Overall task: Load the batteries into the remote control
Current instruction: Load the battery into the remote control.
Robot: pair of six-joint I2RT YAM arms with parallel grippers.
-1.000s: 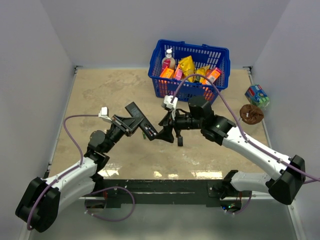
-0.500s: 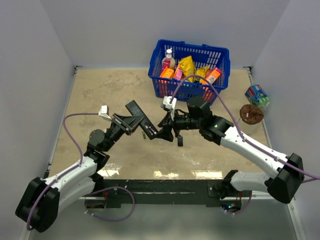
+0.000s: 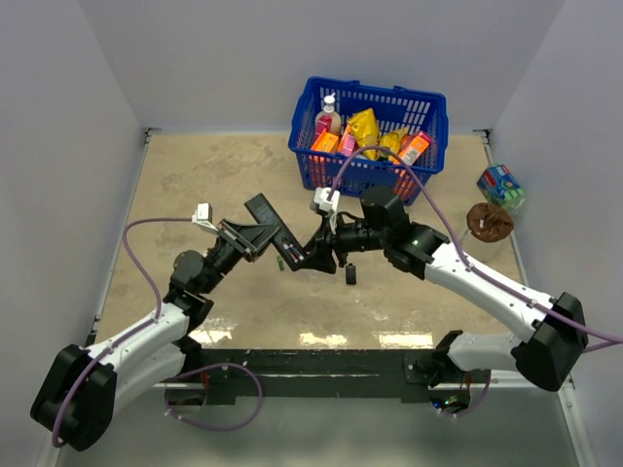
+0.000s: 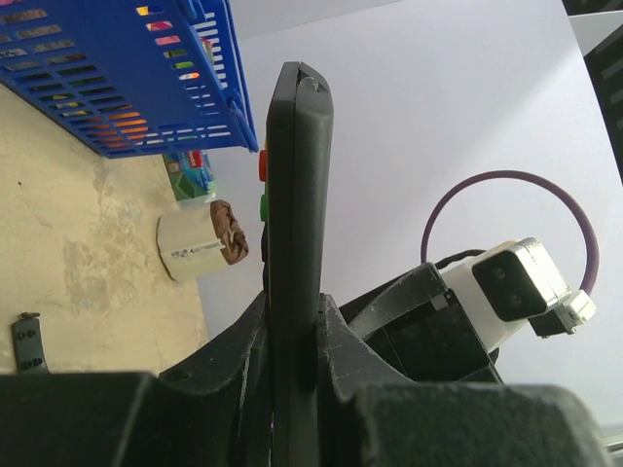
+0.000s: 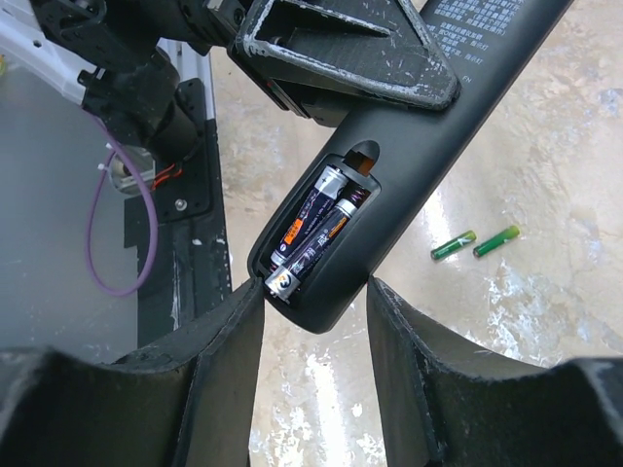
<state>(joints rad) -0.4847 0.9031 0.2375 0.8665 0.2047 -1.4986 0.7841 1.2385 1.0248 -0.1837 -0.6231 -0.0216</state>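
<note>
Quick update from the bench. My right arm has slid a little to the left over the table (image 3: 195, 175) compared with a second ago, closing in on the remote. The left arm hasn't moved at all, and the blue basket (image 3: 389, 89) at the back is untouched.

The remote (image 5: 428, 146) is up off the table, clamped partway along its length in my left gripper (image 4: 292, 331). It's tilted so the open battery bay faces my right wrist camera. That grip hasn't budged.

The real change is my right gripper (image 5: 313, 292). Its jaws are narrowing but they're apart, one finger on either side of the remote's bay end. I can see the fingertips touching both sides, so I'd say it's pressing on it.

Here's the odd part: the bay already holds two dark cells (image 5: 313, 232) with orange bands, side by side. The two green batteries (image 5: 454, 245) lie loose on the table below, close together and apart from the remote. My guess is I'm steadying the remote or going for those dark cells, and the actual loading is well under way.

There's also a small black piece (image 3: 350, 275) on the table near my right gripper. Maybe it's the bay cover, can't say for sure.
</note>
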